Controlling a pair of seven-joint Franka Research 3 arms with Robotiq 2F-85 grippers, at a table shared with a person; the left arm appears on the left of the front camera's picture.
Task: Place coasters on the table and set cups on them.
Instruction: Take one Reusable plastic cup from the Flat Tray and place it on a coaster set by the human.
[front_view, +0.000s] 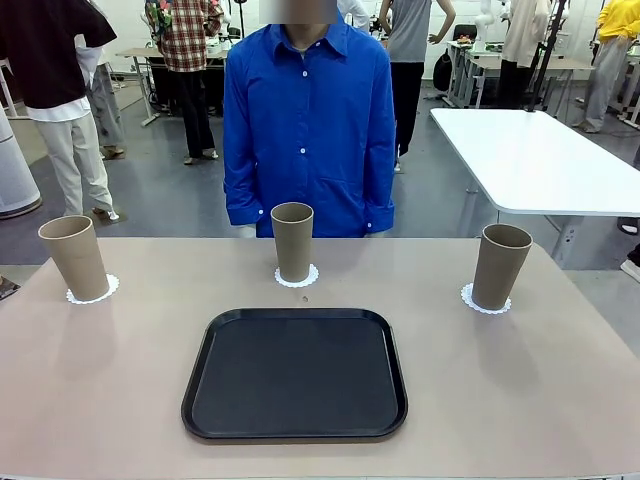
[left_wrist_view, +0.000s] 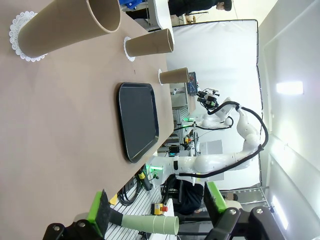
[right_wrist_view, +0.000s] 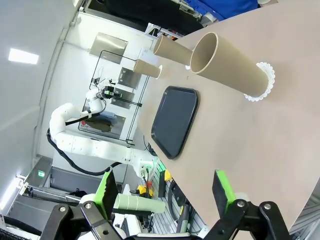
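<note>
Cups (front_view: 293, 242) upright, one per coaster (front_view: 297, 277), at 10, 12, 2 o'clock around black tray (front_view: 295, 373) on table (front_view: 100, 390). Left pincer (left_wrist_view: 157, 210) spread, empty; right pincer (right_wrist_view: 165, 192) same.

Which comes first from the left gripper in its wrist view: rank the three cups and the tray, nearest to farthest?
From the left gripper:
1. Left cup, at the table's left end.
2. Black tray, mid-table.
3. Middle cup, beyond the tray.
4. Right cup, at the far end.
</note>
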